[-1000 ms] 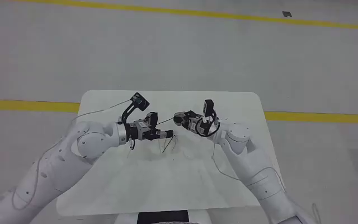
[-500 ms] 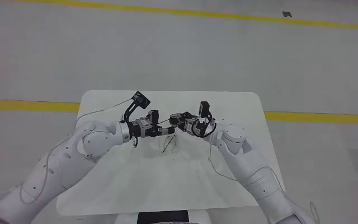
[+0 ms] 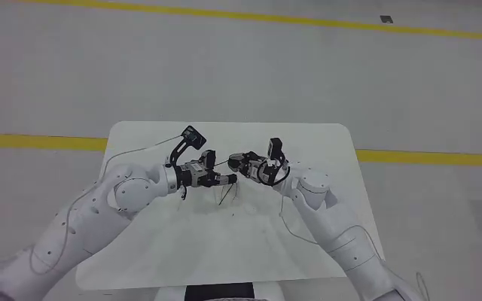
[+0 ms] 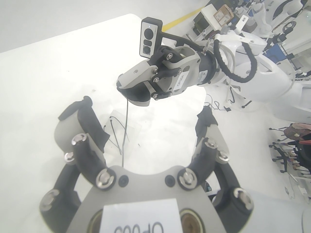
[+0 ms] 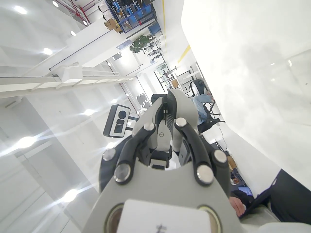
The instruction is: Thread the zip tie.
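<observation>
right gripper clamped on tie, strip dangling free, prob so tail can be aimed; left gripper spread wide, empty, facing it; both mid-frame in top view, over spare ties on table

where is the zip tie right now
In the left wrist view the zip tie hangs from the shut right gripper over the middle of the table, just ahead of the open left gripper, with spare ties lying below.
</observation>
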